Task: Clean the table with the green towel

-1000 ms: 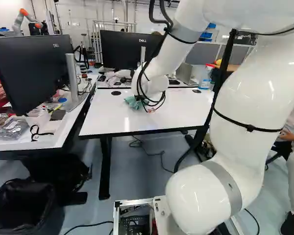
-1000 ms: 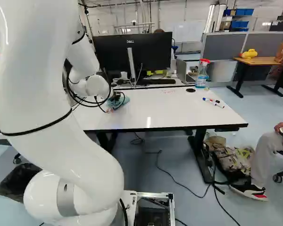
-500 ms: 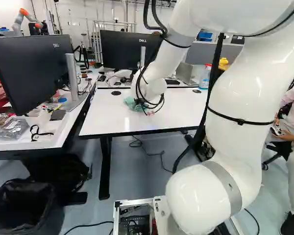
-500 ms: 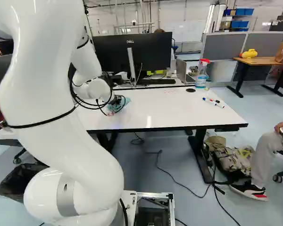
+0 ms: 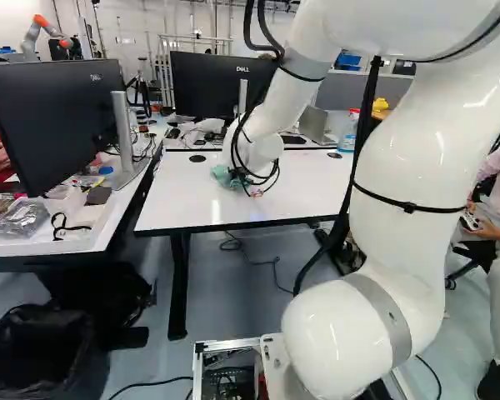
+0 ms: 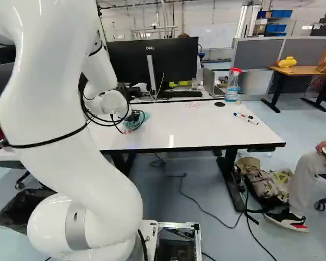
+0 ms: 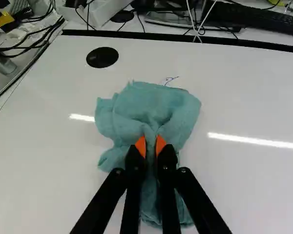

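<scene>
In the right base view my gripper (image 6: pixel 135 116) is low over the white table (image 6: pixel 179 128), largely hidden by the wrist and cables. Bunched at it lies the green towel (image 6: pixel 143 119). The wrist view has the gripper (image 7: pixel 151 146) closed on a fold of the towel (image 7: pixel 154 105), an orange pad on either side of the fold. Cloth lies crumpled on the tabletop ahead of the fingers and trails beneath them. A small blue pen mark (image 7: pixel 171 79) shows at the towel's far edge. Red writing (image 6: pixel 195 105) is on the table farther right.
A spray bottle (image 6: pixel 233 85) stands at the table's far right, with markers (image 6: pixel 246 118) nearer. Behind are a monitor (image 6: pixel 152 62) and keyboard (image 6: pixel 179 94). Another desk with a monitor (image 5: pixel 54 121) adjoins on the left. Another robot (image 5: pixel 46 33) stands far back. A seated person is at the right.
My arm's upper links have swung, leftward in the left base view and rightward in the right one. The wrist has shifted only slightly, still with the towel. The base has not moved.
</scene>
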Robot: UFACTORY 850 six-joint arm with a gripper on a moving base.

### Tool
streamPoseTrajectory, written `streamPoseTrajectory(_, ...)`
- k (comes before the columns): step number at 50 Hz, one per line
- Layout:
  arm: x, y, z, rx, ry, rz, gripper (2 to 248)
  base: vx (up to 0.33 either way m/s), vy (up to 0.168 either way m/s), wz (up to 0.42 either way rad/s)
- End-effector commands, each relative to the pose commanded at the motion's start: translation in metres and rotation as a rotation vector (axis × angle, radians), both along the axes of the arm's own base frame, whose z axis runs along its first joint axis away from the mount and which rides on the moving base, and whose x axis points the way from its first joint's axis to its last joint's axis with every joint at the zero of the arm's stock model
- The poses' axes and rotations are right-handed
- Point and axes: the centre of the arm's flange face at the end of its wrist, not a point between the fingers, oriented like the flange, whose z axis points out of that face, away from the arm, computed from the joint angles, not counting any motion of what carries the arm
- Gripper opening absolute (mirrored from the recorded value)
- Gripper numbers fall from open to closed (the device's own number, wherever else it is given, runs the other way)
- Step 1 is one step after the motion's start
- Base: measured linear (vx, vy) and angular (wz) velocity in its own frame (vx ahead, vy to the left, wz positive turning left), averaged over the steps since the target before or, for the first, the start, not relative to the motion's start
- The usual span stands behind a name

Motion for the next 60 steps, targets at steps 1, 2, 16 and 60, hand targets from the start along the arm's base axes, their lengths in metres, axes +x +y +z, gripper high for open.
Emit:
streamPoseTrajectory(1,0.000,0.000,0.000,0.000,0.002,0.000,42,0.000,0.000,0.000)
streamPoseTrajectory(2,0.000,0.000,0.000,-0.001,0.005,0.000,42,0.000,0.000,0.000)
streamPoseTrajectory(16,-0.001,0.000,-0.001,-0.002,0.011,0.000,42,0.000,0.000,0.000)
streamPoseTrajectory(60,0.073,-0.016,-0.004,0.004,-0.018,-0.058,42,0.000,0.000,0.000)
